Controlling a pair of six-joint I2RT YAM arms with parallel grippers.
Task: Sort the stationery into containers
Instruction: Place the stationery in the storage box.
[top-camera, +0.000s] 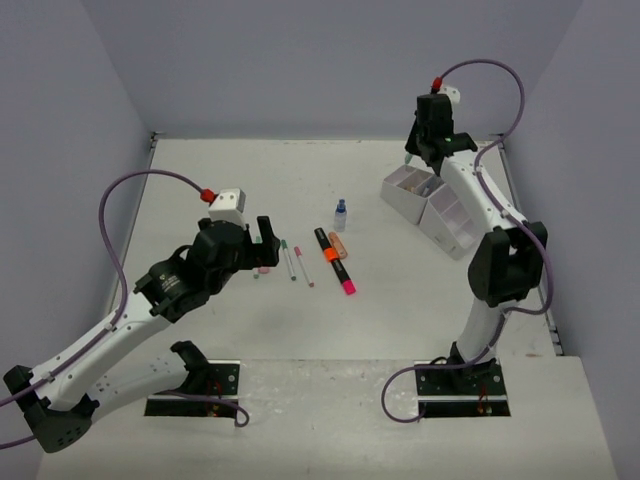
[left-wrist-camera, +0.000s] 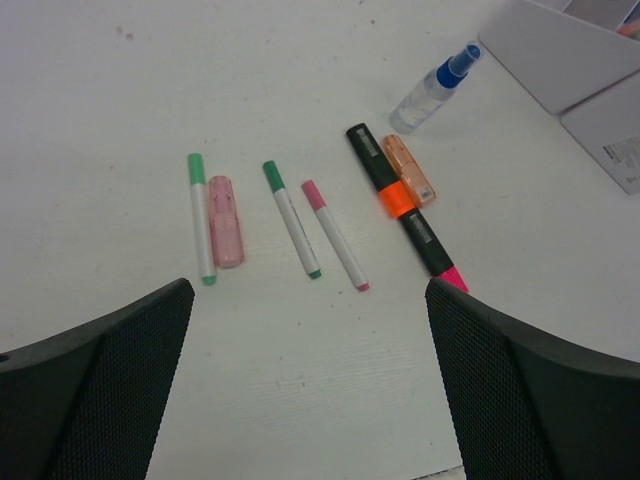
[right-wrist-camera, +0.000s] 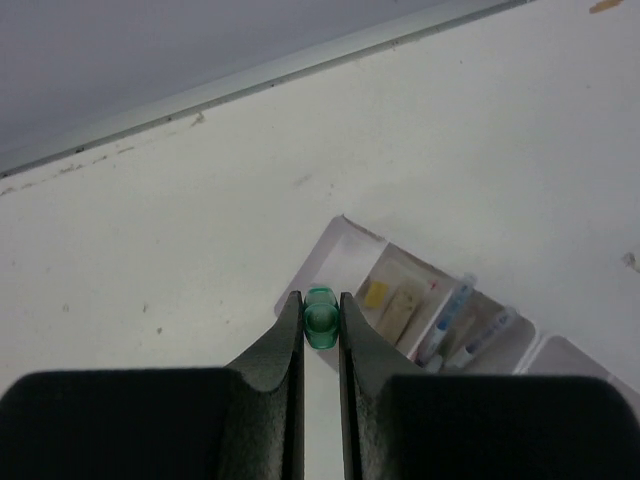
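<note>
My right gripper (right-wrist-camera: 321, 312) is shut on a green highlighter (right-wrist-camera: 321, 320), seen end-on, above the left end compartment of the white organizer (right-wrist-camera: 346, 258). In the top view it hangs (top-camera: 411, 157) over the organizer's far end (top-camera: 402, 203). My left gripper (left-wrist-camera: 308, 300) is open and empty above the table, just short of a row of stationery: a green-capped pen (left-wrist-camera: 201, 218), a pink highlighter (left-wrist-camera: 226, 221), a second green pen (left-wrist-camera: 291, 218), a pink pen (left-wrist-camera: 335, 235), two black markers end to end, one with orange and one with pink (left-wrist-camera: 400, 205), an orange piece (left-wrist-camera: 409, 170) and a blue-capped bottle (left-wrist-camera: 433, 90).
The organizer's other compartments hold a yellow eraser (right-wrist-camera: 374, 293), a tan eraser (right-wrist-camera: 404, 305) and pens (right-wrist-camera: 447, 318). The back wall edge (right-wrist-camera: 250, 80) runs behind it. The organizer's corner (left-wrist-camera: 570, 50) shows at the top right of the left wrist view.
</note>
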